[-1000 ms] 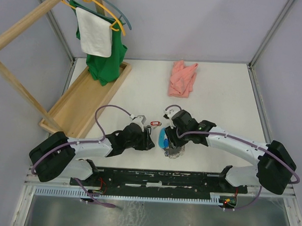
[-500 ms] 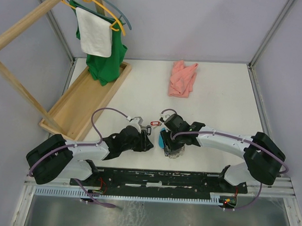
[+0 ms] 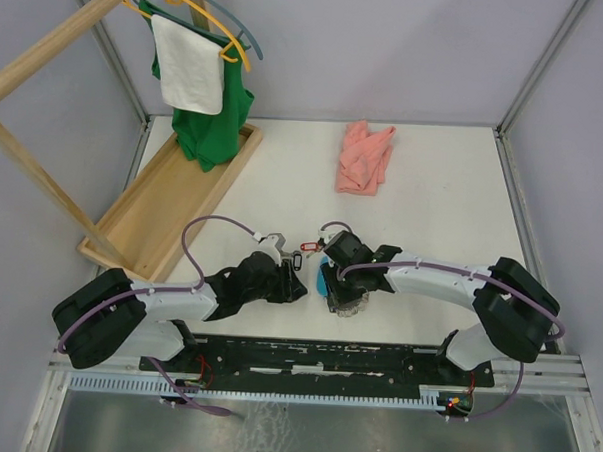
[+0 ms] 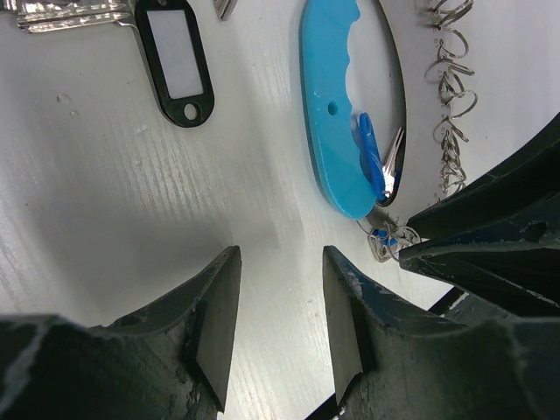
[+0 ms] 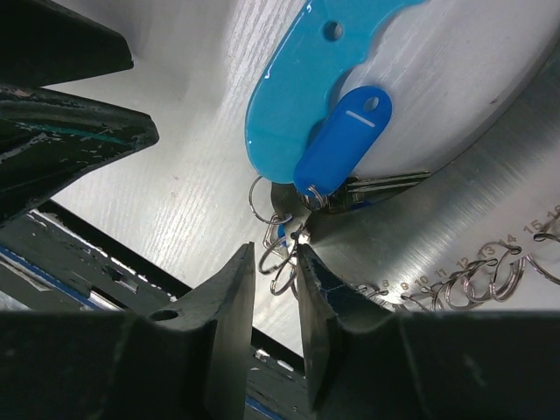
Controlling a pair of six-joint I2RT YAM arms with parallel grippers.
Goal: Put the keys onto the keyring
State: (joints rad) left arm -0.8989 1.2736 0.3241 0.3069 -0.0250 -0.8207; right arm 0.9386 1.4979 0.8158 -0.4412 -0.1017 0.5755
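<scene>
Inside nearly closed right pincer (image 5: 276,255), keyring (image 5: 282,122) small rings, grip unclear, left pincer (image 4: 280,267) half-open, empty

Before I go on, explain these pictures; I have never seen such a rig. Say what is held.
Two white jointed robot arms are bolted at the near edge of a white table. One picture looks down from above; the other two come from cameras on the wrists. The left gripper is open, holding nothing. The right gripper has its jaws close about small wire rings of the large metal keyring with the light-blue plastic tag; a grip I cannot confirm. Nearby lie a silver key with a black tag and a red-tagged key.
</scene>
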